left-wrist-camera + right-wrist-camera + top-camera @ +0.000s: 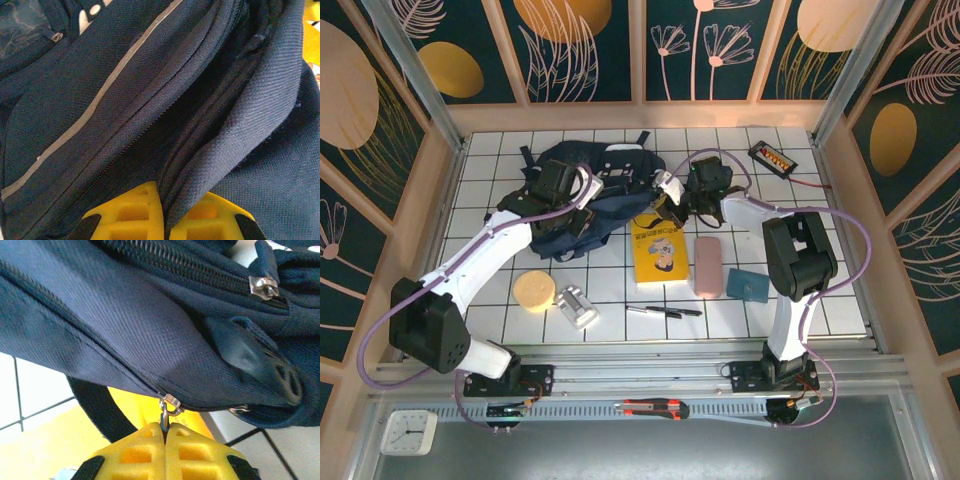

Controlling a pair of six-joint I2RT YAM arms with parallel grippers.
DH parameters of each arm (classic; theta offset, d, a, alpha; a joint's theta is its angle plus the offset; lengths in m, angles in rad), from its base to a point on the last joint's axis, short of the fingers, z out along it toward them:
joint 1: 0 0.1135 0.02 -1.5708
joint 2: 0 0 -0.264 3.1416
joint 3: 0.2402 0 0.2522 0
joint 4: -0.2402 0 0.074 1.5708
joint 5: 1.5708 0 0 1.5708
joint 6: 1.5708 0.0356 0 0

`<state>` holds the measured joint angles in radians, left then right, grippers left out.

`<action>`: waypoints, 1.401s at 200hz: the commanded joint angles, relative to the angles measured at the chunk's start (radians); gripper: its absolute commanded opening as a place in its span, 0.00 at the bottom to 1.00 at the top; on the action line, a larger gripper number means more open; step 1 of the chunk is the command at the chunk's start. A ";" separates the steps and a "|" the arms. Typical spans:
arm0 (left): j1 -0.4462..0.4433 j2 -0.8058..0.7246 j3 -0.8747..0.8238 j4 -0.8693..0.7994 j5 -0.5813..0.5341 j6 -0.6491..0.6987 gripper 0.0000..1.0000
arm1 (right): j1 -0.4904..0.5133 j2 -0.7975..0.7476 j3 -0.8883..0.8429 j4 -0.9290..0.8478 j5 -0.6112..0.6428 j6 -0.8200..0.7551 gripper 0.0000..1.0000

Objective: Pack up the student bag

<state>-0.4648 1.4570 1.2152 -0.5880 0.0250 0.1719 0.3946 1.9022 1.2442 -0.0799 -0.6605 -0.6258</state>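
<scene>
The student bag (585,195), a large dark navy backpack, lies at the back middle of the tiled table. My left gripper (560,185) sits on its left half, and in the left wrist view its yellow fingers (132,212) are shut on a fold of the bag's navy fabric (235,135) beside the zip; a pale stripe (100,95) crosses the cloth. My right gripper (672,200) is at the bag's right edge. Its fingers (192,452) are shut on the metal zipper pull (164,416) of the bag (125,315).
In front of the bag lie a yellow book (657,251), a pink case (707,266), a teal pouch (750,286), a pen (665,311), a yellow sponge-like disc (534,291) and a small clear container (578,306). A black device (772,157) sits back right.
</scene>
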 commanded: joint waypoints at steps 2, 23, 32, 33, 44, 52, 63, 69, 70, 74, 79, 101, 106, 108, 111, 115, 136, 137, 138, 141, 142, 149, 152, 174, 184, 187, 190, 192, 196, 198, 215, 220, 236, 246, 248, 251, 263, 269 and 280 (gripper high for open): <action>-0.016 -0.039 0.005 0.086 0.046 -0.034 0.00 | 0.014 -0.042 0.038 -0.030 -0.110 0.134 0.00; -0.039 -0.039 -0.005 0.079 0.032 -0.031 0.00 | 0.013 -0.051 0.055 -0.026 -0.144 0.221 0.00; -0.052 -0.034 -0.009 0.073 0.017 -0.028 0.00 | 0.013 -0.054 0.061 -0.037 -0.163 0.243 0.00; -0.054 -0.034 -0.009 0.071 0.015 -0.027 0.00 | 0.013 -0.055 0.062 -0.038 -0.167 0.244 0.00; -0.071 -0.027 -0.017 0.065 0.007 -0.026 0.00 | 0.016 -0.057 0.078 -0.071 -0.190 0.247 0.00; -0.080 -0.027 -0.022 0.068 0.008 -0.032 0.00 | 0.021 -0.052 0.095 -0.102 -0.192 0.241 0.00; -0.084 -0.033 -0.030 0.085 0.021 -0.051 0.00 | 0.026 -0.049 0.108 -0.124 -0.194 0.235 0.00; -0.086 -0.037 -0.035 0.099 0.031 -0.062 0.00 | 0.032 -0.047 0.107 -0.124 -0.197 0.235 0.00; -0.086 -0.038 -0.036 0.102 0.032 -0.065 0.00 | 0.033 -0.046 0.108 -0.125 -0.198 0.236 0.00; -0.085 -0.038 -0.038 0.111 0.037 -0.073 0.00 | 0.036 -0.046 0.109 -0.125 -0.201 0.235 0.00; -0.086 -0.040 -0.040 0.123 0.042 -0.083 0.00 | 0.043 -0.046 0.111 -0.124 -0.202 0.237 0.00; -0.088 -0.022 -0.024 0.146 0.056 -0.113 0.00 | 0.087 -0.035 0.134 -0.173 -0.198 0.210 0.00; -0.088 -0.014 -0.018 0.145 0.058 -0.116 0.00 | 0.098 -0.034 0.139 -0.188 -0.194 0.200 0.00; -0.090 -0.011 -0.015 0.145 0.059 -0.116 0.00 | 0.103 -0.034 0.141 -0.195 -0.193 0.196 0.00; -0.091 -0.007 -0.009 0.146 0.059 -0.118 0.00 | 0.108 -0.034 0.142 -0.203 -0.191 0.191 0.00; -0.092 -0.002 -0.003 0.144 0.060 -0.117 0.00 | 0.114 -0.037 0.141 -0.209 -0.191 0.185 0.00; -0.107 0.024 0.021 0.143 0.055 -0.115 0.00 | 0.139 -0.058 0.123 -0.211 -0.203 0.191 0.00; -0.108 0.025 0.022 0.142 0.055 -0.116 0.00 | 0.140 -0.060 0.122 -0.211 -0.204 0.192 0.00; -0.109 0.027 0.022 0.143 0.055 -0.116 0.00 | 0.141 -0.061 0.122 -0.210 -0.205 0.193 0.00; -0.110 0.030 0.025 0.144 0.056 -0.117 0.00 | 0.144 -0.065 0.118 -0.210 -0.206 0.193 0.00; -0.112 0.030 0.025 0.145 0.055 -0.118 0.00 | 0.144 -0.065 0.118 -0.210 -0.206 0.193 0.00; -0.117 0.039 0.030 0.146 0.057 -0.117 0.00 | 0.147 -0.075 0.111 -0.213 -0.210 0.196 0.00; -0.120 0.042 0.031 0.146 0.057 -0.117 0.00 | 0.147 -0.078 0.109 -0.215 -0.211 0.196 0.00; -0.131 0.071 0.046 0.156 0.060 -0.128 0.00 | 0.184 -0.093 0.101 -0.238 -0.215 0.202 0.00; -0.133 0.083 0.054 0.158 0.066 -0.137 0.00 | 0.189 -0.099 0.097 -0.258 -0.211 0.198 0.00; -0.133 0.085 0.056 0.157 0.067 -0.139 0.00 | 0.189 -0.103 0.095 -0.262 -0.208 0.198 0.00; -0.133 0.086 0.059 0.156 0.067 -0.140 0.06 | 0.190 -0.106 0.092 -0.265 -0.206 0.198 0.00; -0.133 0.086 0.059 0.156 0.067 -0.141 0.11 | 0.189 -0.109 0.089 -0.266 -0.203 0.198 0.00; -0.133 0.086 0.061 0.157 0.064 -0.144 0.21 | 0.186 -0.117 0.082 -0.265 -0.199 0.201 0.00; -0.133 0.086 0.061 0.156 0.063 -0.145 0.27 | 0.185 -0.122 0.078 -0.263 -0.194 0.202 0.00; -0.133 0.067 0.061 0.155 0.056 -0.147 0.57 | 0.172 -0.158 0.051 -0.265 -0.172 0.202 0.00; -0.132 0.057 0.060 0.154 0.054 -0.146 0.65 | 0.168 -0.168 0.047 -0.269 -0.160 0.200 0.00; -0.133 0.029 0.061 0.155 0.070 -0.148 0.84 | 0.159 -0.197 0.041 -0.283 -0.128 0.188 0.00; -0.133 0.021 0.068 0.155 0.096 -0.152 0.92 | 0.159 -0.211 0.036 -0.289 -0.118 0.183 0.00; -0.132 0.020 0.070 0.154 0.101 -0.152 0.93 | 0.159 -0.214 0.035 -0.288 -0.117 0.183 0.00; -0.133 0.021 0.074 0.154 0.108 -0.154 0.94 | 0.159 -0.219 0.035 -0.290 -0.115 0.182 0.00; -0.131 0.034 0.095 0.143 0.132 -0.160 0.95 | 0.158 -0.230 0.032 -0.294 -0.110 0.178 0.00; -0.132 0.045 0.108 0.137 0.139 -0.161 0.95 | 0.159 -0.235 0.031 -0.298 -0.109 0.175 0.00; -0.132 0.072 0.131 0.123 0.136 -0.161 0.94 | 0.159 -0.241 0.031 -0.300 -0.108 0.175 0.00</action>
<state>-0.5922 1.5124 1.2720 -0.5175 0.1146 0.0193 0.5385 1.7164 1.2823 -0.3653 -0.7406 -0.4240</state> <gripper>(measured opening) 0.948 0.055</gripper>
